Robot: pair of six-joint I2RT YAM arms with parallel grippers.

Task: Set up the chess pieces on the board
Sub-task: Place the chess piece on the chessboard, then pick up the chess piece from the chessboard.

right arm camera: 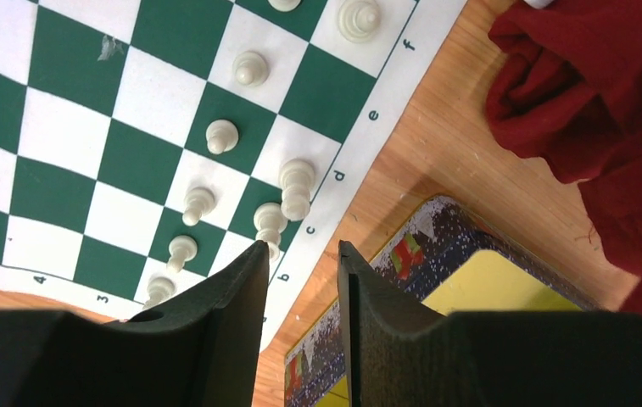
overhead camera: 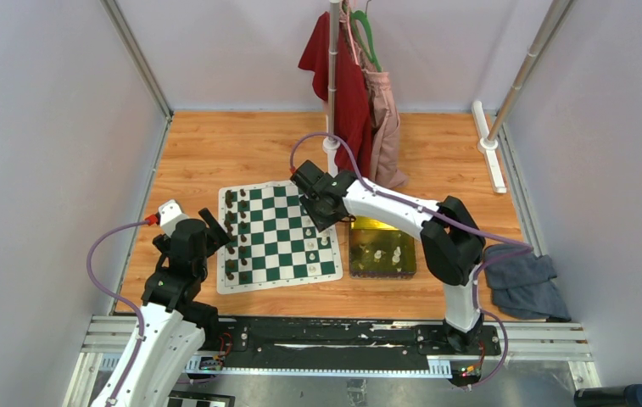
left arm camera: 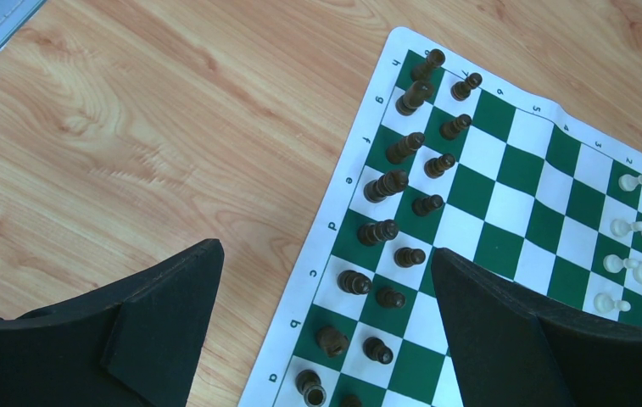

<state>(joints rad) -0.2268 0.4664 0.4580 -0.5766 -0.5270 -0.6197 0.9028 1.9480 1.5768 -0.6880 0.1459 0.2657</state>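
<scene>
The green-and-white board [overhead camera: 279, 233] lies on the wooden table. Several cream-white chess pieces [overhead camera: 321, 244] stand in two columns along its right edge, seen close in the right wrist view [right arm camera: 296, 186] and at the far right of the left wrist view [left arm camera: 639, 229]. More cream pieces [overhead camera: 395, 253] lie in the yellow-green tray [overhead camera: 382, 270]. My right gripper [overhead camera: 321, 203] hovers over the board's right edge with its jaws a little apart and nothing between them [right arm camera: 302, 248]. My left gripper [overhead camera: 207, 233] is wide open and empty above the board's left edge [left arm camera: 326, 250].
Dark brown chessmen [overhead camera: 231, 237] fill two columns on the board's left side [left arm camera: 385, 182]. The tray's speckled rim [right arm camera: 436, 237] lies just right of the board. Red and pink clothes [overhead camera: 360, 93] hang from a pole behind it. A grey cloth [overhead camera: 525, 284] lies at the right.
</scene>
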